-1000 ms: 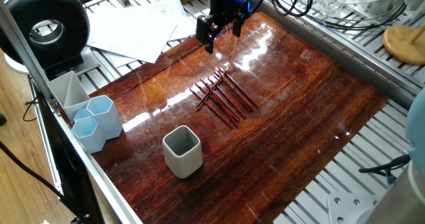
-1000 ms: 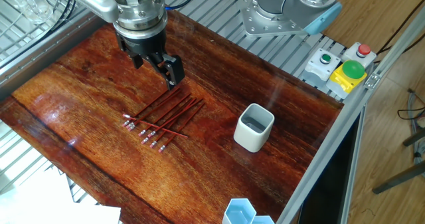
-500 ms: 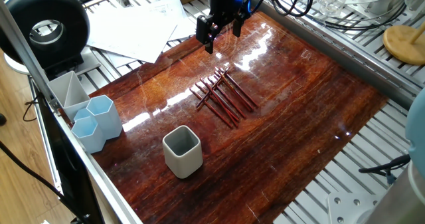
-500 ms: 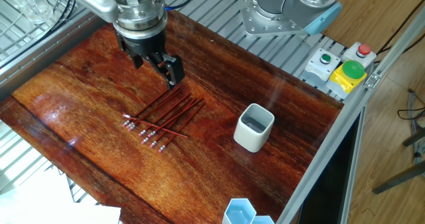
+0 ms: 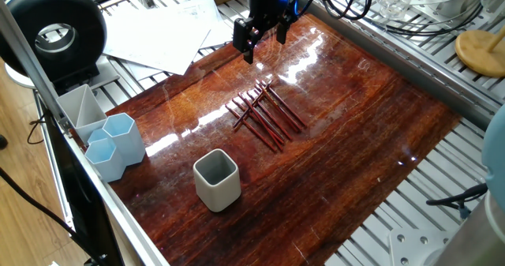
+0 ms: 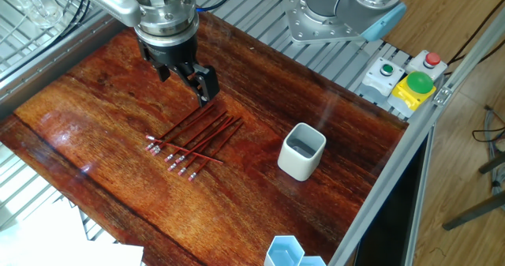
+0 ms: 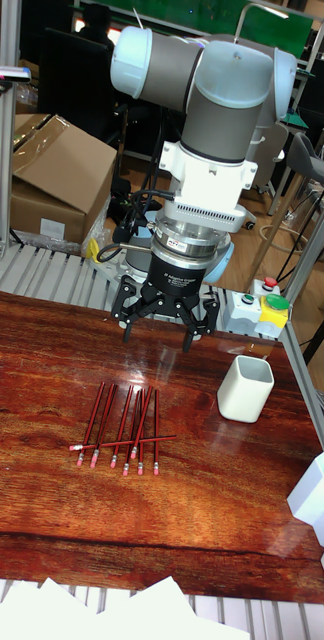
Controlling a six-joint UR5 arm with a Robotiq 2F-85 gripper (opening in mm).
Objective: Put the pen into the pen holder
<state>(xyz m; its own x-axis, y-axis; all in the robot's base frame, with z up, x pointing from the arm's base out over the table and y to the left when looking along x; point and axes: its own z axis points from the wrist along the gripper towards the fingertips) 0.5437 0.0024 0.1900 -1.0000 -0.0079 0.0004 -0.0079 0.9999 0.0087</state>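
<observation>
Gripper [image 7: 158,338]: jaws spread wide, holding nothing, hung above the table [image 5: 355,124] and clear of the wood.
Pens [image 5: 265,112]: red, side by side on the table near the gripper, apart from it; one lay crosswise over the rest.
Holder [image 6: 302,151]: stood upright, well apart from the pens.
Blue cups [image 5: 117,144]: two, touching, at the table's edge.
Tray [image 5: 79,108]: grey, just beside the cups.

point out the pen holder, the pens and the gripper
pen holder [image 5: 210,189], one fixed view, outer wall of the cup
pens [image 5: 267,118], one fixed view, middle of the bundle
gripper [image 7: 156,338], tall fixed view, gap between its open fingertips
</observation>
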